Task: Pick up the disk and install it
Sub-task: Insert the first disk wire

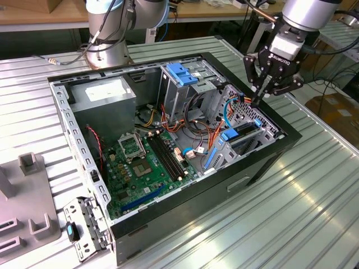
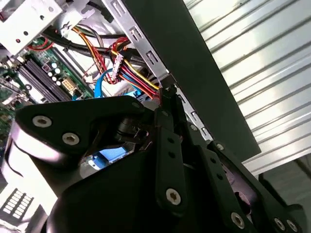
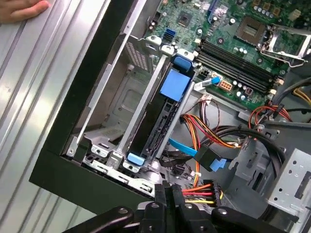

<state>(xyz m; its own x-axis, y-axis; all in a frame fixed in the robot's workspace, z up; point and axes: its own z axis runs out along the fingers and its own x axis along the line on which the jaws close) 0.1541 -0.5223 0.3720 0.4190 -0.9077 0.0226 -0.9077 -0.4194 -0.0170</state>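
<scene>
Looking across the exterior view: an open black computer case [image 1: 263,162] lies on its side on a ribbed, silvery metal table [image 1: 314,213] whose slats catch bright reflections. Behind it stands the grey base of the robot arm [image 1: 106,33], with a wooden bench edge and cables further back; cardboard boxes sit on the floor at the exterior view's right. A grey fixture block [image 1: 28,224] rests at the exterior view's left edge, and a small metal bracket with a black knob [image 1: 84,227] lies just beside the case's near corner. Inside the case: green motherboard [image 1: 140,168], grey power supply box [image 1: 104,92], tall metal cage with a blue latch [image 1: 180,73]. The gripper [image 1: 259,102] hangs over the case's far right wall, fingers drawn together to a narrow point, holding the end of the red, orange and yellow power cable. The disk [image 1: 238,137] sits slotted in the bay just below it, blue carrier ends showing. Second wrist view: the black gripper linkage [image 2: 165,160] closes to a tip at the case's metal rim, holding the end of a bundle of red, yellow and black wires [image 2: 129,68]; ribbed table beyond the black wall. First wrist view: the disk [image 3: 160,116] lies in its bay along the case wall, blue tab at each end, a blue data cable [image 3: 194,150] near it. A person's fingertips [image 3: 22,9] rest on the table at the corner.
</scene>
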